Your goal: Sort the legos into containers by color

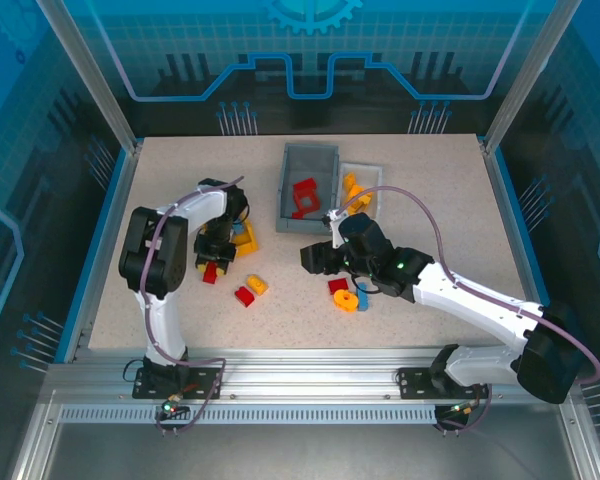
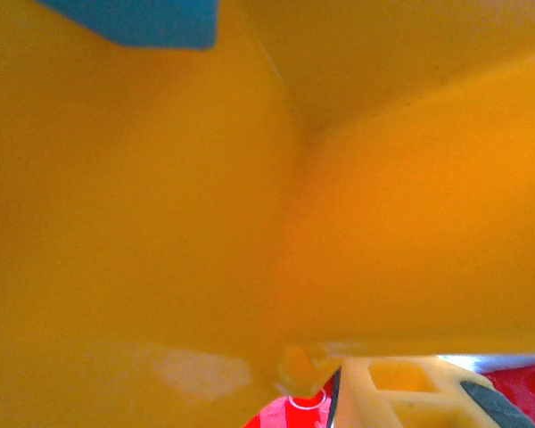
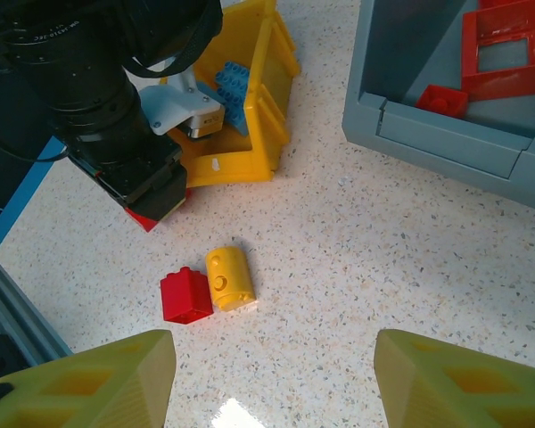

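Red plastic bricks (image 1: 305, 192) lie in the grey rectangular bin (image 1: 310, 152), orange bricks (image 1: 352, 188) in the translucent white bin (image 1: 375, 170) at its right, and blue bricks (image 3: 232, 89) in the small yellow bin (image 3: 250, 160) at its left. A red cube brick (image 3: 185, 295) and a yellow rounded brick (image 3: 229, 278) wait loose on the worktop (image 3: 383, 241), so sorting looks roughly half done. The left pincer (image 3: 196, 120) is inside the yellow bin, and I cannot tell its grip. The right pincer (image 3: 272, 361) is released and empty.

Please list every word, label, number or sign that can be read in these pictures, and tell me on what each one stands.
No text is legible in any view.
Black ring on the left arm: a thin row of white characters, too small and blurred to read.
Blue back panel: a gear drawing and line pattern, with no letters or numbers.
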